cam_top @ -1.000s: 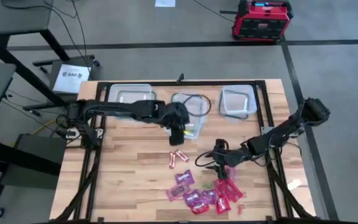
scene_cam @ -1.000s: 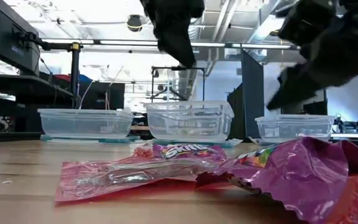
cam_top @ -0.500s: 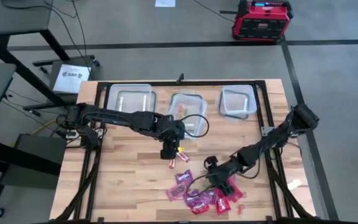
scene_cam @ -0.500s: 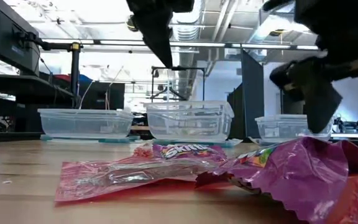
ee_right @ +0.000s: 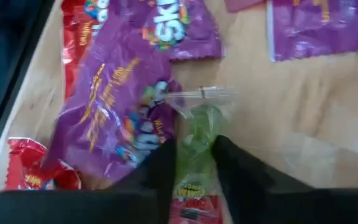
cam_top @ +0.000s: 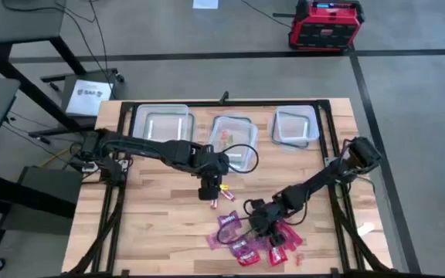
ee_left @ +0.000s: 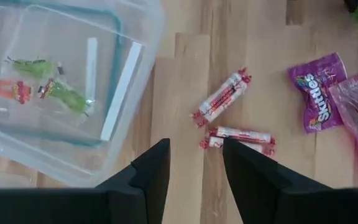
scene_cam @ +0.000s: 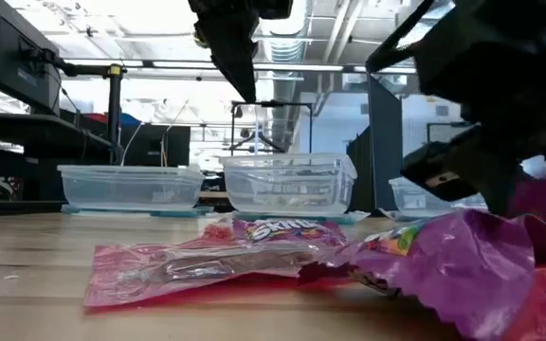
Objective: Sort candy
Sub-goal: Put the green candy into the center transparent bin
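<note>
On the wooden surface (cam_top: 153,224) three clear containers stand in a row along the far edge; taking the middle container (cam_top: 234,143) as the landmark, the left container (cam_top: 161,123) lies to its left and the right container (cam_top: 296,125) to its right. The middle one holds a few small sweets (ee_left: 42,87), green and orange.

The left tool (cam_top: 209,188) hangs just in front of the middle container, its fingers (ee_left: 151,168) parted a moderate way with nothing between them, above two white roll candies (ee_left: 229,115) with red twisted ends lying on the wood.

Farther forward and to the right of the middle container lies the candy pile (cam_top: 257,239) of purple and red packets. The right tool (cam_top: 255,218) is down at the pile's far side, its fingers (ee_right: 238,168) closed narrowly around a green-wrapped candy (ee_right: 197,140) beside a purple packet (ee_right: 120,115).
</note>
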Robot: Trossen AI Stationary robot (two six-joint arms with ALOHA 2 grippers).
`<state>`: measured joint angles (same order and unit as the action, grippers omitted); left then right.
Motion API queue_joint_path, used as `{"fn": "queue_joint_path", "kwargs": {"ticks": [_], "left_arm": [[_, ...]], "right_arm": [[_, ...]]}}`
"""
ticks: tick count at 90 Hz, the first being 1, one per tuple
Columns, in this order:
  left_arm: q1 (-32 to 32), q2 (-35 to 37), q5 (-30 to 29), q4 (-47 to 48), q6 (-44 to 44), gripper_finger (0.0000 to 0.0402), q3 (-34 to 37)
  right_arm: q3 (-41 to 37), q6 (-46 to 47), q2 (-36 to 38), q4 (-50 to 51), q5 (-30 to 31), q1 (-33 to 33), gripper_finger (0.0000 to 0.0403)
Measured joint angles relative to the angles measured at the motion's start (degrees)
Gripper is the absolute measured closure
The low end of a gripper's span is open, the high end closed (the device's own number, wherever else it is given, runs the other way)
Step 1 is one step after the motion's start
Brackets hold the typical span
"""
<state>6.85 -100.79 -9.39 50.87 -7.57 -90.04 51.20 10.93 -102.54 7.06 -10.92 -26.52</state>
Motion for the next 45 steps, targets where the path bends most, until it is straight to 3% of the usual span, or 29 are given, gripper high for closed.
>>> {"fn": "queue_joint_path", "kwargs": {"ticks": [6,45], "left_arm": [[0.0,0.0,0.0,0.3,0.0,0.0268,0.0],[0.1,0.0,-0.4,0.9,0.4,0.0268,0.0]], "right_arm": [[-0.2,-1.7,1.5,1.9,0.1,0.8,0.0391],[-0.2,-8.0,18.3,7.9,6.2,12.4,0.0402]]}}
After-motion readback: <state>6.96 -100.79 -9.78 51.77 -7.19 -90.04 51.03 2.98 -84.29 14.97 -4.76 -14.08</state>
